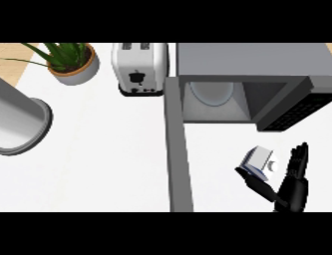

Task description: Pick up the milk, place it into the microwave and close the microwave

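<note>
The right hand [295, 177], fingers straight with the thumb spread beneath, flanks the milk [257, 162], probably a light, stiff, crushable carton best gripped across its flat sides.

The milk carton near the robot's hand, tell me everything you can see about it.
The milk carton is a small white box with a dark blue band along its lower edge; it looks like cardboard. It stands upright, turned at an angle to the microwave, whose door stands open. It sits in front of the oven's opening, between the thumb and fingers of the right hand. The thumb touches its lower edge; the fingers stay straight beside it.
</note>
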